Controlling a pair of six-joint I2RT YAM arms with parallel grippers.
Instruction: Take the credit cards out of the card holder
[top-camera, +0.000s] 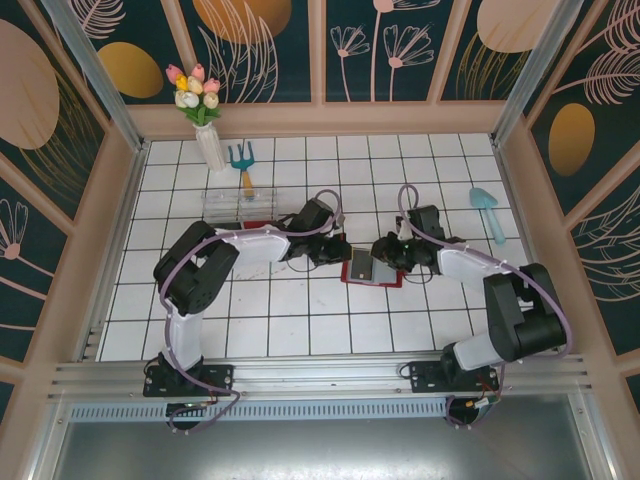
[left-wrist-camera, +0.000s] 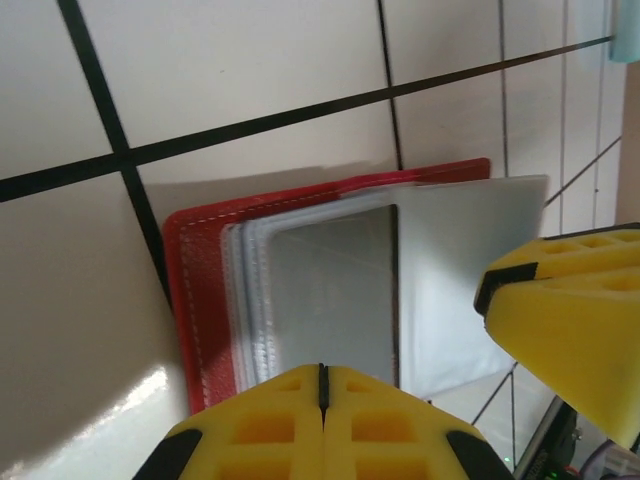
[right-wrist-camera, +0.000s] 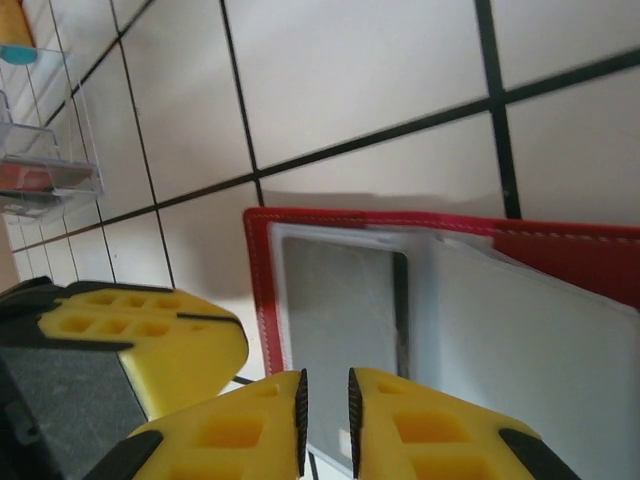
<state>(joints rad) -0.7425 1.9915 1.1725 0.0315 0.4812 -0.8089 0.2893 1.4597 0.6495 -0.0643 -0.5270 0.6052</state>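
White tiled counter. Red card holder lies open between both tools. Left tool pads pressed together at holder's near edge. Right tool open narrowly over grey card, seemingly. Step: reaching for card. Next: straight pull along pocket, holder pinned.

Left end effector and right end effector crowd the red card holder.

no text, label, brand, number or sign can be read in any view. the grey card seen in the card holder shows no lettering that can be made out, and the red cover is plain.
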